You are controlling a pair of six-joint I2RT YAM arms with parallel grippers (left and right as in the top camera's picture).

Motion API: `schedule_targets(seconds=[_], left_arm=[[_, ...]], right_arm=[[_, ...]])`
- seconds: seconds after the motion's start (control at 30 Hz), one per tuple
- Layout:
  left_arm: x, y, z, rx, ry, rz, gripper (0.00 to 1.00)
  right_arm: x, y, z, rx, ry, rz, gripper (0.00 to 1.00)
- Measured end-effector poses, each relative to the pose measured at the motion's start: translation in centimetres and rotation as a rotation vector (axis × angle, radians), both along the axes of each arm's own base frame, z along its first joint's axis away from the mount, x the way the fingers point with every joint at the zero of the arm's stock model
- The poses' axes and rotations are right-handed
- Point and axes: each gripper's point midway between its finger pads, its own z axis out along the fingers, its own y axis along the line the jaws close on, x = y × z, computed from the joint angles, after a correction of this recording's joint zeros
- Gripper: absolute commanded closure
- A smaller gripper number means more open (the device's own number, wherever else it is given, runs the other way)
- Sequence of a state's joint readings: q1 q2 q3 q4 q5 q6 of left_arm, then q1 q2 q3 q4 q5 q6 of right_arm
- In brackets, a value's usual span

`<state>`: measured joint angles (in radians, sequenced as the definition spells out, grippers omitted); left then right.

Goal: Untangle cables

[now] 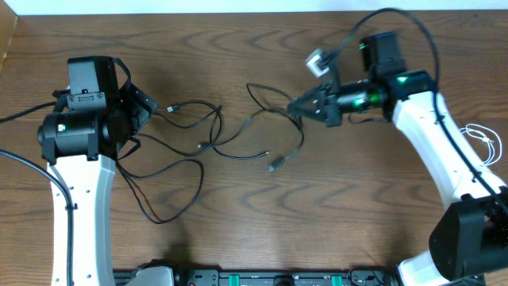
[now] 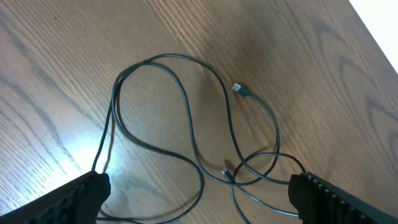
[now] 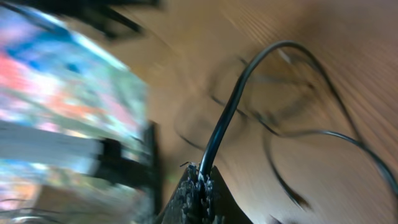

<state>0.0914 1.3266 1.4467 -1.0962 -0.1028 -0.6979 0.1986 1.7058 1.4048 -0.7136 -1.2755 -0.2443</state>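
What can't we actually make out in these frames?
- Right wrist view: motion blur smears everything past the black cable pinched in the right gripper; crossings are unreadable.
- Overhead: the left arm covers where the cable tangle runs under it.
- Overhead: the white cable is tiny, at the right edge; its ends are unreadable.
- Left wrist view: strands leave under the open left gripper and past the bottom edge.
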Motion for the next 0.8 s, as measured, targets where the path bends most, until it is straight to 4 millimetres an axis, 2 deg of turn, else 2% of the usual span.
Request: schedule_targets(seconds=[0.13,0.3,0.8], left_arm=[[0.0,0.0,0.0,0.0,0.0,0.0,0.03],[0.0,0.0,0.0,0.0,0.0,0.0,0.03],[0.0,0.0,0.0,0.0,0.0,0.0,0.03]], right_arm=[[0.5,-1.5,3.4,0.133,-0.038,0.013,0.99],[0.4,-2.9,6.2,0.197,-0.05,0.01,0.99],[-1.4,-3.2,9.3,0.224,0.037,0.019,0.99]])
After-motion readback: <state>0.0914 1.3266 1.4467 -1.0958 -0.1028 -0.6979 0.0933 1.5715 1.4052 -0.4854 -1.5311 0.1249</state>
